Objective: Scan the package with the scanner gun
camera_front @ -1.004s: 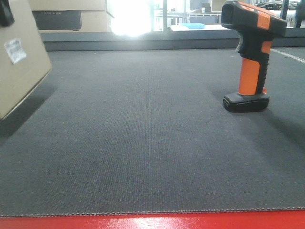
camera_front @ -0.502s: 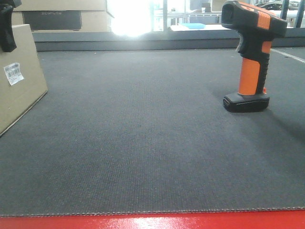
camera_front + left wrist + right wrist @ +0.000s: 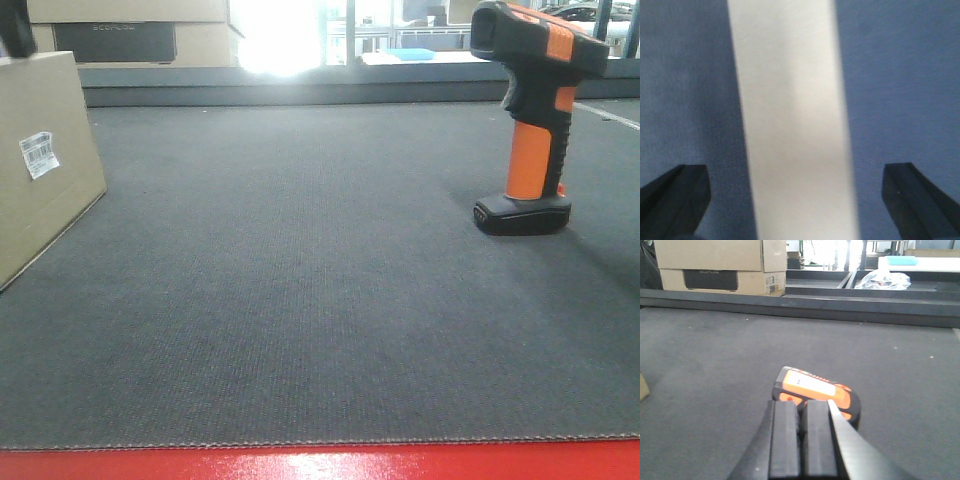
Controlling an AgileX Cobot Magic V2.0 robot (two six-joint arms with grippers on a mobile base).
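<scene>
Package (image 3: pixel 45 160) sits far left on the mat with the left gripper (image 3: pixel 797 200) spread wide around it, while the right gripper (image 3: pixel 802 440), pinched together, hovers in front of the upright scanner gun (image 3: pixel 530 120) on the right, so grabbing that looks next.

In the front view, the box (image 3: pixel 45 160) stands at the left edge of the frame, on the mat (image 3: pixel 300 300). A label (image 3: pixel 39 154) is on its side that faces the camera. The scanner (image 3: pixel 530 110) stands upright on its base at the right of the frame, on the same mat, well apart from the box. A ledge (image 3: pixel 300 85) runs behind the mat across the upper part of the frame. Behind it, at upper left, cartons (image 3: pixel 125 30) are stacked.

In the right wrist view, the scanner (image 3: pixel 815 390) is at lower centre, just above the right gripper (image 3: pixel 802 440). In the left wrist view, the box (image 3: pixel 792 120) runs down the middle of the frame, between the two fingers (image 3: pixel 670 200) at the lower corners.
</scene>
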